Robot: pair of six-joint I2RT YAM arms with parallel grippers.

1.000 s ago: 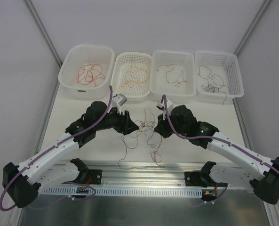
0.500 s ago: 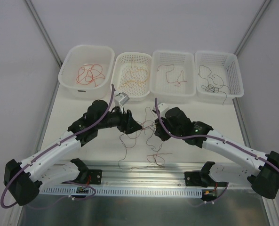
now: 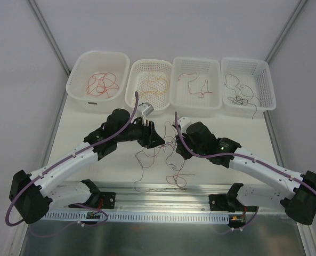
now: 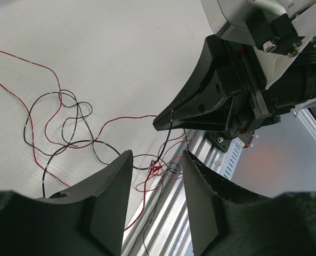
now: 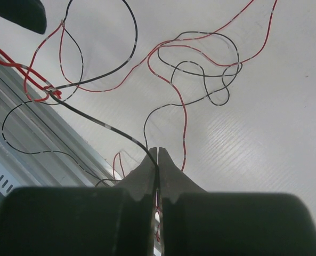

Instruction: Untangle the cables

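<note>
The cables (image 3: pixel 165 160) lie as a loose tangle of thin red and black strands on the white table between my two grippers. My right gripper (image 5: pixel 158 151) is shut on a black strand (image 5: pixel 102 124) that runs taut to a small red knot (image 5: pixel 40 90). From above, the right gripper (image 3: pixel 176 145) sits at the tangle's upper right. My left gripper (image 4: pixel 156 156) hangs open above that red knot (image 4: pixel 156 166) with nothing between its fingers. It faces the right gripper's tips (image 4: pixel 163 122) closely. In the top view the left gripper (image 3: pixel 159 140) is just left of the right one.
Four white baskets stand in a row at the back (image 3: pixel 96 104) (image 3: pixel 147 109) (image 3: pixel 196 104) (image 3: pixel 245 109), each with loose thin wires inside. A ribbed metal rail (image 3: pixel 158 194) runs along the near table edge, and some strands reach it.
My left arm has swung right and forward, close to the right gripper. The right gripper shifted a little left early on and has held still since. The tangle has been drawn slightly.
</note>
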